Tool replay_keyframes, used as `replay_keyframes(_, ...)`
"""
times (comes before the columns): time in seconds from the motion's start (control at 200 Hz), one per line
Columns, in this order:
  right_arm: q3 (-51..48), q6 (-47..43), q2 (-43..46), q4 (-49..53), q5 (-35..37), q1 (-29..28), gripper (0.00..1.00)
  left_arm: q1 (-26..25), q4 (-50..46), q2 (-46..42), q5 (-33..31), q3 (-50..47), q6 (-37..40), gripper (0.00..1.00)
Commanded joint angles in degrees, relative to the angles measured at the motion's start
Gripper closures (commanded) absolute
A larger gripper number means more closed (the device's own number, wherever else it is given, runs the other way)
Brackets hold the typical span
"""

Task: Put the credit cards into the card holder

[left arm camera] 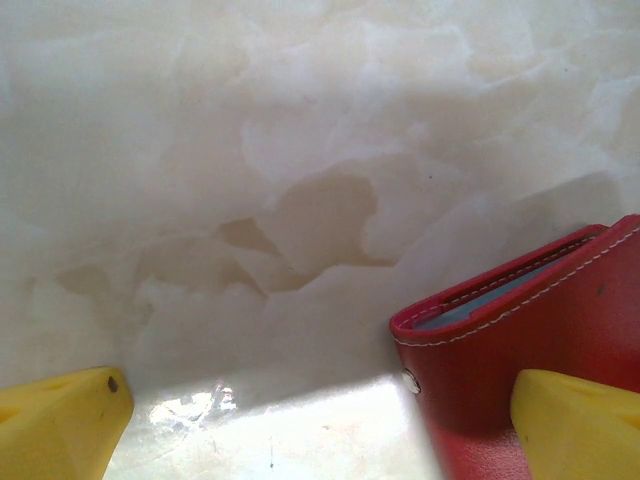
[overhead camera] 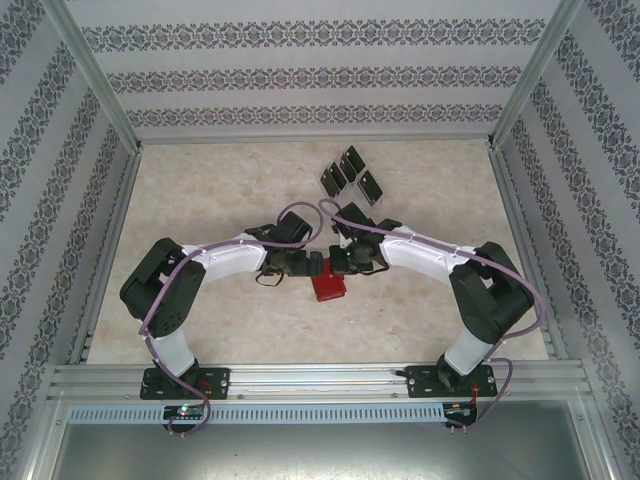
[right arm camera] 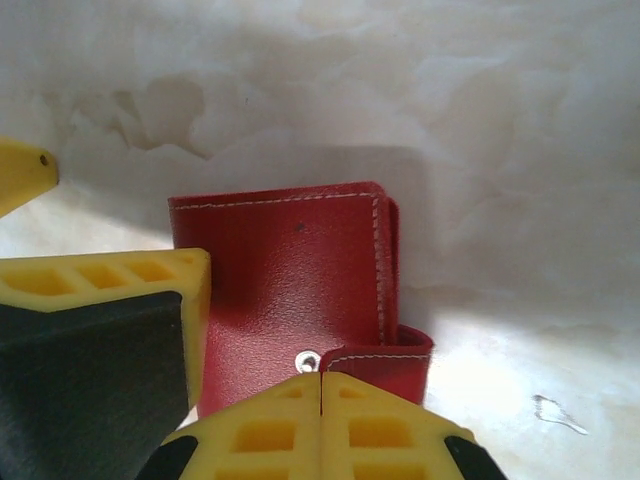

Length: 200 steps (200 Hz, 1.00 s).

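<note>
Though partly hidden, card holder [right arm camera: 290, 280] folded.

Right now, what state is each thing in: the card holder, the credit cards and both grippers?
card holder: folded shut, lying flat on the table.
credit cards: outside the holder, clustered farther back on the table.
left gripper: open, one finger over the holder.
right gripper: shut, at the holder's snap tab; whether it pinches the tab is unclear.
</note>
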<state>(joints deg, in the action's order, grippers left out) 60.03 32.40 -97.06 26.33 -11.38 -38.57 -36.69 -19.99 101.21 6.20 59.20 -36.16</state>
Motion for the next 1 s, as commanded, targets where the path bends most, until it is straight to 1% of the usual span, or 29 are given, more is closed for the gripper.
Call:
replay_keyframes(0.0, 0.73, 1.26, -1.7, -1.25, -1.52, -0.99, 1.0, 0.6, -3.3, 2.06, -3.6, -1.15, 1.62, 0.0)
replay_keyframes(0.47, 0.61, 1.8, -3.83, -2.41, -1.65, -1.12, 1.0, 0.63, -3.21, 2.28, -3.55, -1.07, 1.76, 0.0)
replay_keyframes(0.684, -0.26, 1.88, -2.96, -2.51, -1.74, -1.42, 1.0, 0.59, -3.04, 2.5, -3.47, -1.02, 1.72, 0.0)
replay_keyframes(0.994, -1.57, 2.56, -5.22, -2.77, -1.5, -1.79, 1.0, 0.65, -3.04, 2.59, -3.32, -0.91, 1.62, 0.0)
